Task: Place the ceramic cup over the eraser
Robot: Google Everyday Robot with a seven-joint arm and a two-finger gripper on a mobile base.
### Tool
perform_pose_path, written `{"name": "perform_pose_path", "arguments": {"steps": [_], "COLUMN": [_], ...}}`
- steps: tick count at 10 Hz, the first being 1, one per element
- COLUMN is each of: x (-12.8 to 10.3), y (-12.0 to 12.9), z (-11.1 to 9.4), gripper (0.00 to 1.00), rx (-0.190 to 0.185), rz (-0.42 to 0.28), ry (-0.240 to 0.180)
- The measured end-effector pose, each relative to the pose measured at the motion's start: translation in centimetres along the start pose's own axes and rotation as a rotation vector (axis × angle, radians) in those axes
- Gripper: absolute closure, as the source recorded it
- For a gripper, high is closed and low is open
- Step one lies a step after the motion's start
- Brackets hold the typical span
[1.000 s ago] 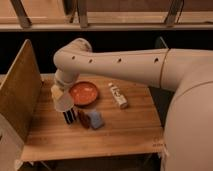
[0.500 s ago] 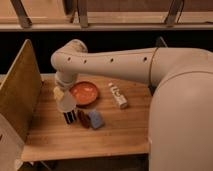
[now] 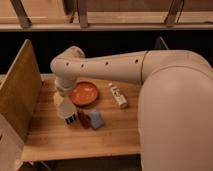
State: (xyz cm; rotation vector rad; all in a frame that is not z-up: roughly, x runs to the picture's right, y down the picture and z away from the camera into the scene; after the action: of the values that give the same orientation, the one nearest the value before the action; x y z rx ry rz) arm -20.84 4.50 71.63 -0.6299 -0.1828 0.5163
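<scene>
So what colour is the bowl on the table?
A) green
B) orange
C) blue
B: the bowl is orange, and it sits just behind the gripper, which holds the ceramic cup.

the table [image 3: 115, 134] is pale, matt wood with plank grain. the arm [image 3: 105, 65] is smooth cream plastic with a soft sheen. its gripper [image 3: 63, 100], just above the black eraser [image 3: 74, 119], clasps a smooth off-white cup [image 3: 66, 110]. the orange bowl [image 3: 83, 93] looks glazed.
</scene>
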Motion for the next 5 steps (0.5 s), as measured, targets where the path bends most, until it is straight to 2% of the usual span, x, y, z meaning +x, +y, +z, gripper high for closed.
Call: {"name": "perform_pose_path", "arguments": {"steps": [2, 4, 5], "x": [0.3, 1.1, 1.0], "y": [0.4, 0.1, 0.2], "z": [1.4, 2.5, 2.4], "gripper": [1.0, 1.0, 1.0], "rx": [-0.02, -0.023, -0.023], "rz": [-0.011, -0.018, -0.019], "ry": [0.012, 0.036, 0.034]}}
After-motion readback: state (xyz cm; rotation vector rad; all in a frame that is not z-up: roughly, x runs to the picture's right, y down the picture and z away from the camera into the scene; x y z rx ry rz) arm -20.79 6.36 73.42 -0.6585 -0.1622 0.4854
